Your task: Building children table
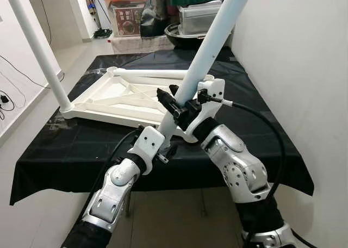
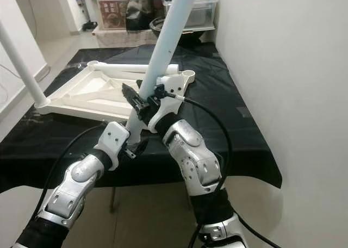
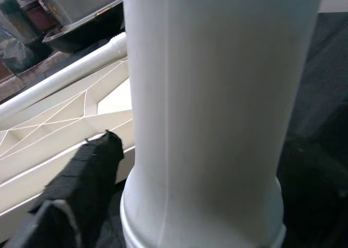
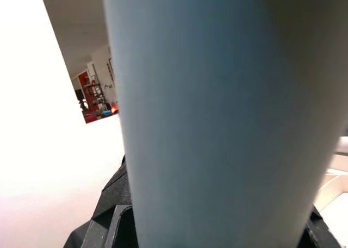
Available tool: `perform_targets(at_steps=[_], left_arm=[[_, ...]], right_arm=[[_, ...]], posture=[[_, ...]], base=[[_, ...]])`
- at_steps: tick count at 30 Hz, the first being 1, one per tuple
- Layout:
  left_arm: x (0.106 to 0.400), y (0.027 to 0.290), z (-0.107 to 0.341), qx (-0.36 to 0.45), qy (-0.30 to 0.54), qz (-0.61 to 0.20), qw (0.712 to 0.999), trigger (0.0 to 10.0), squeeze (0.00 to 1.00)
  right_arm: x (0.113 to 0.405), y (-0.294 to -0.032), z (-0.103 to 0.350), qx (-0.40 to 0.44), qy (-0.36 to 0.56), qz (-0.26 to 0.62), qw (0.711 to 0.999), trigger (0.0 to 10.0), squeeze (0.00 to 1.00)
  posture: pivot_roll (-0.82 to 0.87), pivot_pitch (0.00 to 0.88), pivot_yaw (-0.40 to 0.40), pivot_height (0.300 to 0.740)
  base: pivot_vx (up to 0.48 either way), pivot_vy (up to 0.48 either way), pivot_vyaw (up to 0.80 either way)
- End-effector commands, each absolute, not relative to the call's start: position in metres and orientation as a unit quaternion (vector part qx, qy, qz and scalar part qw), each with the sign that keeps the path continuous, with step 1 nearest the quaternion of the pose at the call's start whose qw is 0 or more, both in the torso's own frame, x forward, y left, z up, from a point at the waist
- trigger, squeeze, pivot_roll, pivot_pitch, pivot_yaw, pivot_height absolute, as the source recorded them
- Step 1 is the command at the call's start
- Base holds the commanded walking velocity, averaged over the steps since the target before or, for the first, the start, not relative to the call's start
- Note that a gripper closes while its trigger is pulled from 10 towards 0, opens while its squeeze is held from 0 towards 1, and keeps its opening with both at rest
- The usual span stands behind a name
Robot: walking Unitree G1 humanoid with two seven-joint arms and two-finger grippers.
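Attached table leg [image 1: 38, 55] at the left corner, leaning up and leftward from the upturned white tabletop [image 1: 117, 98] on the black cloth [image 1: 261, 112]. Left gripper [image 1: 163, 142] around the base of the loose table leg [image 1: 212, 38]; right gripper [image 1: 182, 107] clamped higher; long axis slanted up and rightward. Storage-box labels unreadable

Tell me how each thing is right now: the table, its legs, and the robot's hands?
Tabletop: upside down on the black cloth.
Held leg: tilted, lower end at the near corner.
Far-left leg: standing in its corner, leaning.
Loose leg: lying flat across the tabletop's far edge.
Left gripper: low on the held leg.
Right gripper: shut on the held leg, higher up.
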State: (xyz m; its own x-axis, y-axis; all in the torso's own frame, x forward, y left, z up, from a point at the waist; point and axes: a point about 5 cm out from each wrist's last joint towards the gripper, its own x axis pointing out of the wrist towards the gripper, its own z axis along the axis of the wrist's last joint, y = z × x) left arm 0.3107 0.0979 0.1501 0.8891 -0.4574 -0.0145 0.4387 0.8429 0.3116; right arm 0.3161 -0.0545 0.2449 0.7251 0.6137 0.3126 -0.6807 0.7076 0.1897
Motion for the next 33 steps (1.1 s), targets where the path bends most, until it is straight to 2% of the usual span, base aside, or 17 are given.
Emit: perform_targets(at_steps=[1, 2, 3, 19, 20, 21, 23, 24, 28, 29, 30, 31, 33], left_arm=[[0.31, 0.098, 0.145, 0.155, -0.022, -0.238, 0.959, 4.5, 0.0], [0.31, 0.098, 0.145, 0.155, -0.022, -0.238, 0.959, 4.5, 0.0], [0.31, 0.097, 0.144, 0.152, -0.021, -0.24, 0.958, 0.0, 0.0], [0.31, 0.096, 0.141, 0.156, -0.018, -0.23, 0.961, 0.0, 0.0], [0.309, 0.097, 0.141, 0.156, -0.018, -0.226, 0.961, 0.0, 0.0], [0.308, 0.099, 0.141, 0.156, -0.02, -0.221, 0.963, 0.0, 0.0], [0.308, 0.099, 0.141, 0.156, -0.02, -0.221, 0.963, 0.0, 0.0], [0.307, 0.099, 0.141, 0.155, -0.022, -0.219, 0.963, 0.0, 0.0], [0.305, 0.102, 0.141, 0.153, -0.02, -0.216, 0.964, 0.0, 0.0], [0.303, 0.104, 0.141, 0.144, -0.017, -0.217, 0.965, 10.0, 0.0], [0.303, 0.104, 0.141, 0.144, -0.017, -0.217, 0.965, 10.0, 0.0], [0.301, 0.105, 0.142, 0.141, -0.014, -0.218, 0.966, 10.0, 0.0], [0.3, 0.106, 0.142, 0.139, -0.013, -0.219, 0.966, 10.0, 0.0]], right_arm=[[0.313, -0.052, 0.248, 0.149, -0.117, 0.363, 0.912, 10.0, 0.0], [0.313, -0.052, 0.248, 0.149, -0.117, 0.363, 0.912, 10.0, 0.0], [0.313, -0.052, 0.248, 0.148, -0.117, 0.362, 0.913, 10.0, 0.0], [0.318, -0.055, 0.253, 0.14, -0.124, 0.34, 0.922, 10.0, 0.0], [0.319, -0.056, 0.252, 0.137, -0.125, 0.336, 0.923, 10.0, 0.08], [0.32, -0.057, 0.251, 0.13, -0.128, 0.329, 0.926, 10.0, 0.74], [0.32, -0.057, 0.251, 0.13, -0.128, 0.329, 0.926, 10.0, 0.74], [0.321, -0.058, 0.25, 0.128, -0.128, 0.327, 0.927, 10.0, 1.0], [0.321, -0.059, 0.249, 0.127, -0.13, 0.325, 0.928, 10.0, 1.0], [0.321, -0.059, 0.249, 0.128, -0.13, 0.328, 0.927, 10.0, 0.9], [0.321, -0.059, 0.249, 0.128, -0.13, 0.328, 0.927, 10.0, 0.9], [0.321, -0.059, 0.249, 0.128, -0.131, 0.334, 0.925, 10.0, 0.0], [0.321, -0.059, 0.249, 0.128, -0.132, 0.337, 0.923, 10.0, 0.0]], posture=[[-0.06, 0.024, 0.043, 0.74], [-0.06, 0.024, 0.043, 0.74], [-0.06, 0.024, 0.043, 0.74], [-0.09, 0.029, 0.051, 0.74], [-0.09, 0.029, 0.051, 0.74], [-0.09, 0.029, 0.051, 0.74], [-0.09, 0.029, 0.051, 0.74], [-0.09, 0.029, 0.051, 0.74], [-0.09, 0.026, 0.053, 0.74], [-0.08, 0.03, 0.059, 0.74], [-0.08, 0.03, 0.059, 0.74], [-0.07, 0.028, 0.064, 0.74], [-0.07, 0.028, 0.064, 0.74]], base=[[0.0, 0.0, 0.0], [0.0, 0.0, 0.0], [0.0, 0.0, 0.0], [0.0, 0.0, 0.0], [0.0, 0.0, 0.0], [0.0, 0.0, 0.0], [0.0, 0.0, 0.0], [0.0, 0.0, 0.0], [0.0, 0.0, 0.0], [0.0, 0.0, 0.0], [0.0, 0.0, 0.0], [0.0, 0.0, 0.0], [0.0, 0.0, 0.0]])
